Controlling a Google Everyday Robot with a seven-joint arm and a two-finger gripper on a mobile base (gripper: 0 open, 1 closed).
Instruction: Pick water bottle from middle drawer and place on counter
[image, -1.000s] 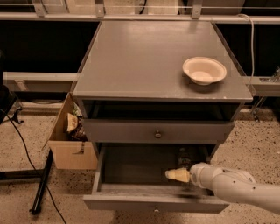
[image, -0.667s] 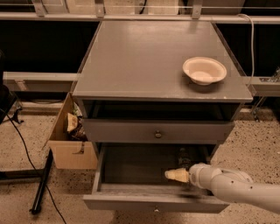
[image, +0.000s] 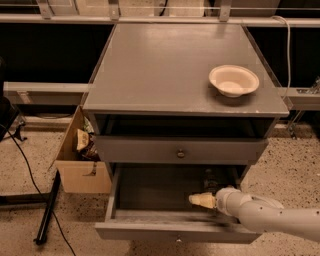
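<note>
The middle drawer (image: 115, 200) is pulled open under the cabinet, and its dark floor shows. My gripper (image: 199, 200) reaches in from the right on a white arm (image: 270, 217) and sits low over the right part of the drawer floor, pointing left. A small clear shape at the drawer's back right, just behind the gripper, looks like the water bottle (image: 209, 177); it is dim and partly hidden. The gripper is in front of it and apart from it. The counter (image: 165, 70) is the cabinet's flat grey top.
A cream round bowl (image: 233, 80) stands on the counter's right side. The upper drawer with a round knob (image: 180, 154) is closed. An open cardboard box (image: 80, 160) with scraps stands on the floor to the left. A black stand and cable (image: 47, 210) lie at the lower left.
The arm has edged very slightly to the left inside the drawer. Nothing else has moved.
</note>
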